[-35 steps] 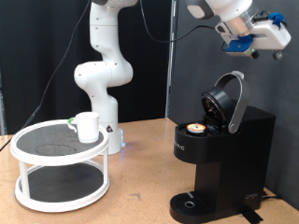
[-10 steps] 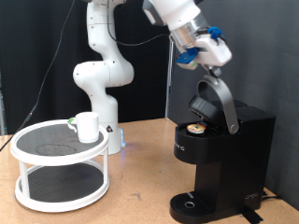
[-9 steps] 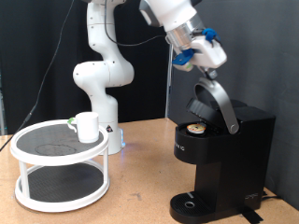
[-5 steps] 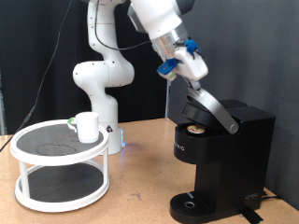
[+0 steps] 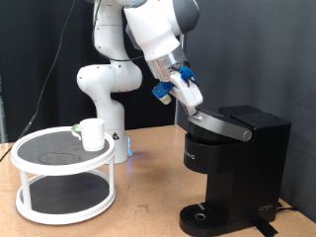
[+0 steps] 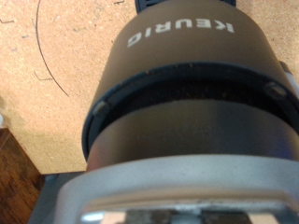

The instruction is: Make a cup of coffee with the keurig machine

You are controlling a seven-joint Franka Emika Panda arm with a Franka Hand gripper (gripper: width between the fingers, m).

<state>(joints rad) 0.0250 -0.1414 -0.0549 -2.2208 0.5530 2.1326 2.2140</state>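
Keurig machine (image 5: 229, 168) stands at the exterior view's right on the wooden surface (image 5: 148, 212), lid lowered nearly flat; the wrist view reads "KEURIG" (image 6: 177, 34) on its front. Gripper (image 5: 188, 99) presses at the lid's front edge; its fingers are clenched. Cup (image 5: 92, 134) sits on the white tiered stand (image 5: 61, 176), left.

The exterior view looks level across the counter (image 5: 148, 202) from the front, far enough back to take in the arm's base, a white two-tier stand (image 5: 64, 173) on its left and the keurig machine (image 5: 232, 168) on its right. The wrist view sits very close above the machine (image 6: 187, 103), looking down along its front, with its lettering upside down and the wooden counter (image 6: 47, 84) behind. Both views share the machine's front and the counter.
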